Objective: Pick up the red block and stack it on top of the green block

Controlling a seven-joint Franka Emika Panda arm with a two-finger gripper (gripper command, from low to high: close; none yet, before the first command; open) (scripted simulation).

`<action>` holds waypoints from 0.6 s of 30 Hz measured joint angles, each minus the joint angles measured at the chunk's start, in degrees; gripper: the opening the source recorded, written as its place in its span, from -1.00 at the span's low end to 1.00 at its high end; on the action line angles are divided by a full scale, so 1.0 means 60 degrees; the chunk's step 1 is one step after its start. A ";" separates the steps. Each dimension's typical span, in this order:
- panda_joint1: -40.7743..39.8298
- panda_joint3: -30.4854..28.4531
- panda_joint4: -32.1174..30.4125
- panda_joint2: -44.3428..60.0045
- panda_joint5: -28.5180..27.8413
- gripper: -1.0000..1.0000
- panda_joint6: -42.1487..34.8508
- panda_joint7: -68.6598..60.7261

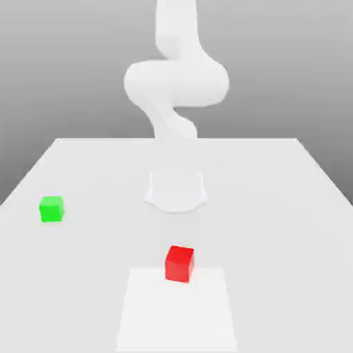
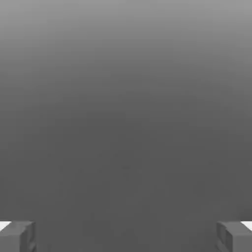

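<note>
The red block (image 1: 179,263) rests on the white table (image 1: 276,207), near the front and about in the middle. On the exterior view's left, farther back, the slightly smaller green block (image 1: 51,209) stands alone, well apart from the red one. In the hand view my gripper (image 2: 126,237) is open: one grey fingertip (image 2: 17,237) and the other (image 2: 235,237) stand far apart, nothing between them, with plain grey background ahead. The white arm (image 1: 176,83) rises from its base behind the blocks, touching neither.
The arm's round base (image 1: 176,189) stands on the table behind the red block. A slightly lighter square patch (image 1: 176,314) marks the table's front, with the red block at its far edge.
</note>
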 joint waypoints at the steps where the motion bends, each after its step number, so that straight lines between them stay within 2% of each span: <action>1: -0.0015 -0.0001 -0.0317 0.0269 0.0045 0.00 0.0232 0.0078; 14: -0.0234 0.0466 -0.4538 0.3865 0.0361 0.00 0.3265 0.1367; 18: -0.0336 0.0656 -0.5587 0.5980 0.0199 0.00 0.4934 0.1963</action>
